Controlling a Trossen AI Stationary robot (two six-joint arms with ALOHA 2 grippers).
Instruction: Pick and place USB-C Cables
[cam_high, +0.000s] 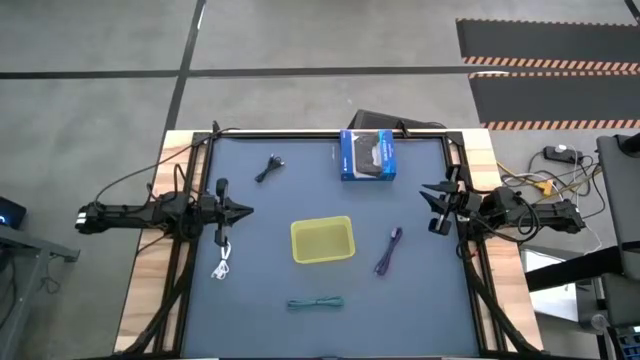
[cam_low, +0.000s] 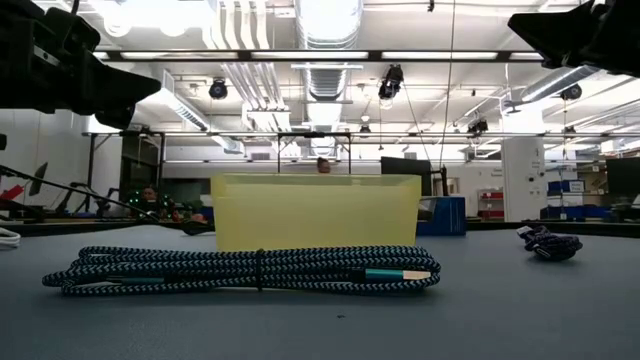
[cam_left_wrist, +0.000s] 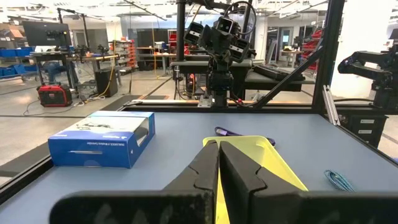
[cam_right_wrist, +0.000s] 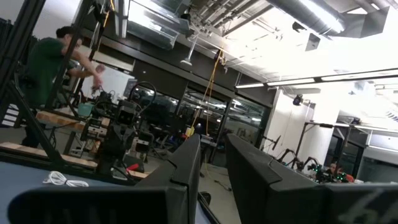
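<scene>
Four cables lie loose on the dark blue mat. The black one (cam_high: 268, 168) is far left, the white one (cam_high: 222, 262) near left, the purple one (cam_high: 389, 250) right of the yellow bin (cam_high: 322, 240), and the teal one (cam_high: 315, 302) in front of it (cam_low: 250, 270). My left gripper (cam_high: 245, 211) hangs shut above the mat's left side, pointing level toward the bin (cam_left_wrist: 219, 165). My right gripper (cam_high: 432, 207) hangs above the right edge, tipped upward, with a narrow gap between its fingers (cam_right_wrist: 213, 149) and nothing in it.
A blue-and-black retail box (cam_high: 367, 155) lies at the far middle of the mat. The black frame rails (cam_high: 330, 134) run round the mat. A person (cam_right_wrist: 46, 62) stands beyond the table's left side. Bare mat lies between the bin and the left arm.
</scene>
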